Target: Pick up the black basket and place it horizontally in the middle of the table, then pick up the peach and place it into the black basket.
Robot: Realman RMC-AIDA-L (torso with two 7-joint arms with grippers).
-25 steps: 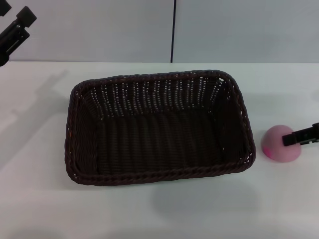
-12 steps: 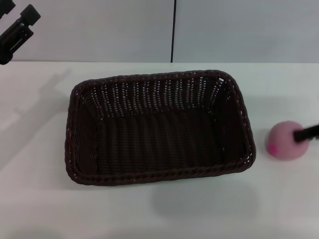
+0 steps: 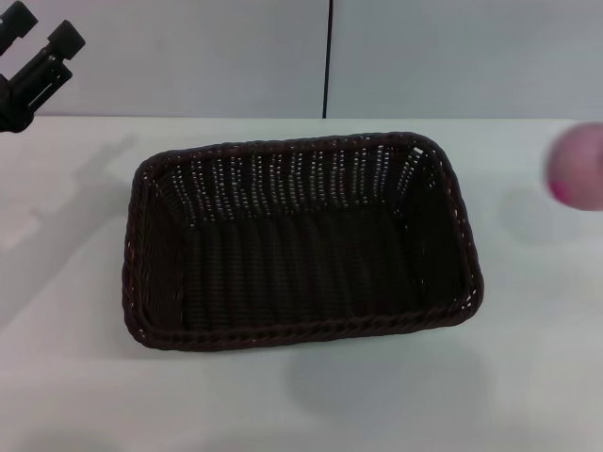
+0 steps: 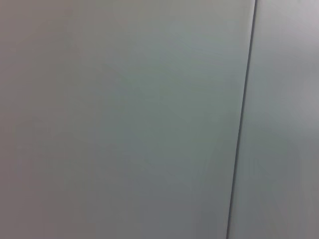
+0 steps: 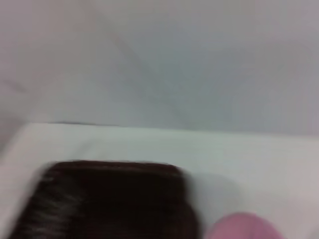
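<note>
White table [image 3: 85,377] across the frame. Black basket [image 3: 300,241] lengthwise at centre, open side up. Peach [image 3: 577,167] blurred at the right edge, raised off the table, shadow beneath. Left gripper [image 3: 36,58] at upper left, fingers spread, holding nothing. Right gripper unseen; it holds the peach.

Woven wicker black basket [image 3: 301,240]

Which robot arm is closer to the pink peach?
The right one. The peach is up off the table at the head view's right edge, and shows close in the right wrist view, though that gripper itself is out of sight. The left gripper is far across the black basket.
</note>
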